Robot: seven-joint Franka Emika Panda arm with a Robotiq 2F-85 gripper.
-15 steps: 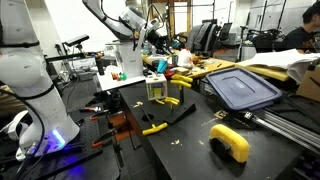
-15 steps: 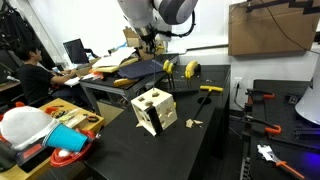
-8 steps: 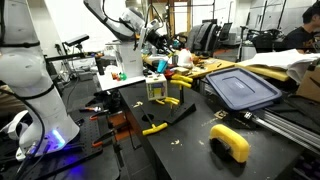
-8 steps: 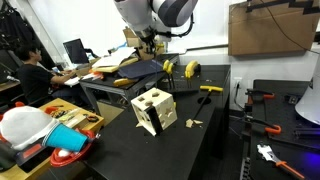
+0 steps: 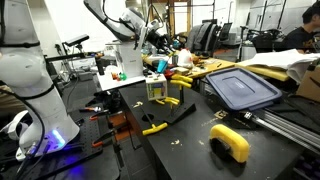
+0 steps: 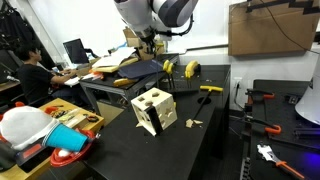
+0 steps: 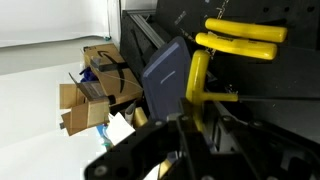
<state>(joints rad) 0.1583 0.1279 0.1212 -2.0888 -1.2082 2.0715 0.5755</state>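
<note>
Seemingly, the gripper (image 7: 195, 128) is clamped on one end of a yellow bar (image 7: 197, 80), which juts out from between the jaws. It looks like a T-handle hex key with a plastic grip, smooth enough to pivot in so narrow a pinch; a hold nearer its middle would be steadier. Both hang high above the black table (image 6: 195, 150), with free air all round. Below and nearer stands a wooden block (image 6: 153, 110), close to the table's middle. A blue lid (image 7: 165, 75) and clutter crowd the far end.
</note>
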